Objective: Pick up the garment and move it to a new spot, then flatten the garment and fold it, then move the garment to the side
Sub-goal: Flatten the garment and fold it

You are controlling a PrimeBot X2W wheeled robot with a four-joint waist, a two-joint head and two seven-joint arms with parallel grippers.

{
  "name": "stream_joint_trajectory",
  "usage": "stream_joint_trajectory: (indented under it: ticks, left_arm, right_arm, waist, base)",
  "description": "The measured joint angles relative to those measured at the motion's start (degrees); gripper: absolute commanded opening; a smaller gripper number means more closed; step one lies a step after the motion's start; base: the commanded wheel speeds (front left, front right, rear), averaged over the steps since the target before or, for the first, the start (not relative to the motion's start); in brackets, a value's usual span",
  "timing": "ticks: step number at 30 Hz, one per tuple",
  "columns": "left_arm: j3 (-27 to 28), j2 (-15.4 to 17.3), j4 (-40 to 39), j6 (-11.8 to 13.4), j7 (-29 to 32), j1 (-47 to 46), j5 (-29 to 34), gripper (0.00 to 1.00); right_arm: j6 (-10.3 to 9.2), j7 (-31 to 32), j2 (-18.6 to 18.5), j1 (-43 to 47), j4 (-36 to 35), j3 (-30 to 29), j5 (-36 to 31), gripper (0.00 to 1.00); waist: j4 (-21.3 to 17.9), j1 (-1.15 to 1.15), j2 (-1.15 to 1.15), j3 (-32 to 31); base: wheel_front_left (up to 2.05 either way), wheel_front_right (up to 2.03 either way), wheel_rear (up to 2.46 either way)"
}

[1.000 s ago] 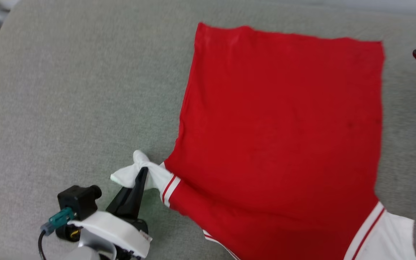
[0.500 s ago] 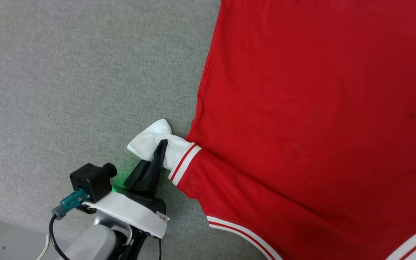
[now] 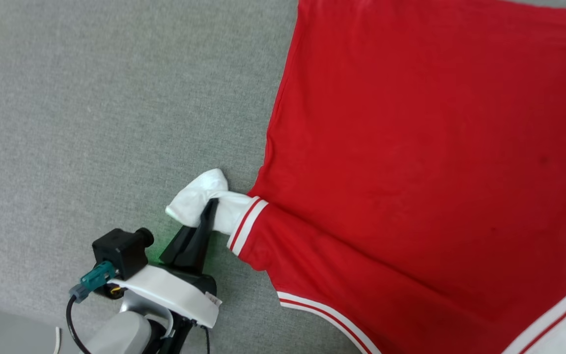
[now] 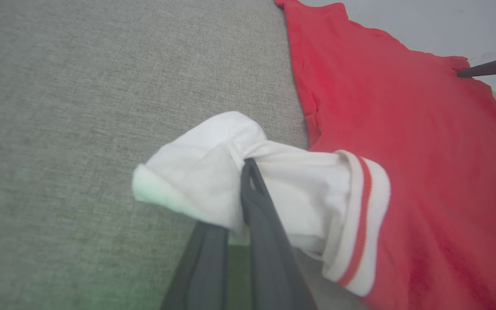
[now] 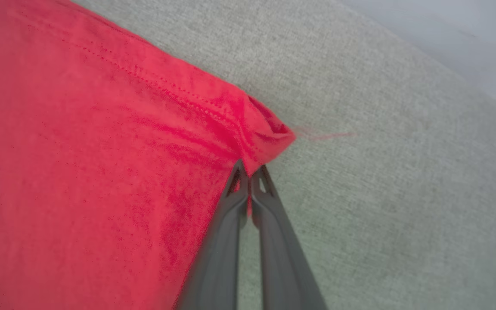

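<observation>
— While the left gripper [image 3: 209, 206] is pinched tight on the bunched white sleeve [image 3: 197, 196], where is the rest of the garment [image 3: 410, 172]?

— It lies spread, plain red side up, on the grey cushion [image 3: 91, 98], to the right of that gripper. The right gripper [image 5: 248, 172] is closed too, on the far hem corner [image 5: 269, 129], with only a little fabric between its tips.

— So what can go wrong from here?

— I think the corner grip is the weak one. The tips hold just the edge of the fold, and the cloth looks thin. If the arms pull apart too strongly to flatten it, the corner can slip out and drop.

— And on the sleeve side?

— There the grip looks deeper, but the sleeve is twisted into a knot shape. If it is laid down like this, the sleeve can end crumpled beside the shoulder and the fold comes crooked. Also, uneven lifting can drag the body across the cushion and make new wrinkles.
</observation>
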Motion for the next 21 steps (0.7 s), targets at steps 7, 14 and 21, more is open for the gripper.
stream_joint_trajectory:
  ticks: [7, 14, 21]
  left_arm:
    - [0.7, 1.6, 0.2, 1.3, 0.7, 3.1, -1.1, 0.00]
    - [1.3, 3.3, 0.3, 2.5, 1.4, 7.6, -2.8, 0.00]
    - [2.2, 4.9, -1.1, 3.8, 1.7, 12.0, -4.0, 0.00]
  right_arm:
    - [0.00, -8.9, -1.9, 4.0, -2.5, 5.0, 4.2, 0.00]
    - [0.00, -15.8, -7.8, 15.4, -9.0, 5.7, 10.7, 0.00]
    - [0.00, -20.1, -11.3, 31.7, -14.4, -1.9, 13.6, 0.00]
  waist:
    - [-2.5, 0.00, 0.00, -6.1]
    - [-5.4, -0.01, 0.00, -12.8]
    - [-8.9, -0.02, 0.00, -18.4]
  base:
    - [0.00, 0.00, 0.00]
    - [0.00, 0.00, 0.00]
    - [0.00, 0.00, 0.00]
